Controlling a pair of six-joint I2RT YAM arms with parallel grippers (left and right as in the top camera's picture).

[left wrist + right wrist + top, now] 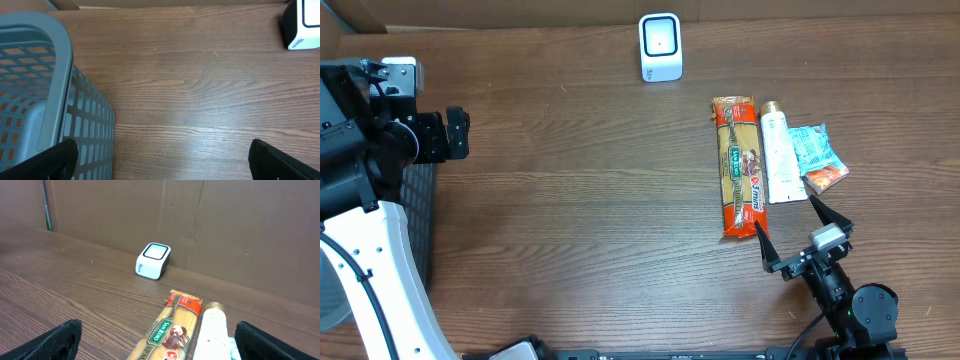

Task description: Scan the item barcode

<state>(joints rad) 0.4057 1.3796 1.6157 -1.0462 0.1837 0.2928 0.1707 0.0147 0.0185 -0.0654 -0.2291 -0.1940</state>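
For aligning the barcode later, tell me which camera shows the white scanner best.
The right wrist view: the scanner sits whole, its window and side visible. The overhead view also shows it whole but smaller, at the far side of the table. The left wrist view catches only part of it, cropped at the right edge.
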